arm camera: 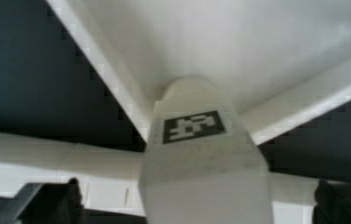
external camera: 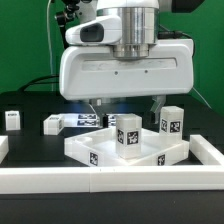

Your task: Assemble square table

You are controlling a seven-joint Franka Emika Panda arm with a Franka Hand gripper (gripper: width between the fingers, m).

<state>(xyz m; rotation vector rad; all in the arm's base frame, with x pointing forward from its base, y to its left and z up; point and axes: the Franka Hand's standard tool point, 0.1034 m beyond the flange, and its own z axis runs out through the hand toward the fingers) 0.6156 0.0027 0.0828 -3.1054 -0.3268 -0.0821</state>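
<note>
The white square slab (external camera: 100,152) lies with one corner toward the front rail; it also shows in the wrist view (arm camera: 243,50). A white tagged leg (external camera: 127,133) stands upright at the slab's front corner. My gripper (external camera: 127,105) hangs open just above it, its fingers (external camera: 97,105) wide on either side. In the wrist view the leg (arm camera: 198,150) stands between the dark fingertips (arm camera: 47,200) with a gap on each side. A second leg (external camera: 170,122) stands by the slab's right corner. A third (external camera: 12,119) lies at the far left and a fourth (external camera: 52,123) lies nearer the middle.
A long white rail (external camera: 110,182) borders the front of the black surface, with ends rising at left and right. The marker board (external camera: 85,120) lies behind the slab. A green wall stands at the back.
</note>
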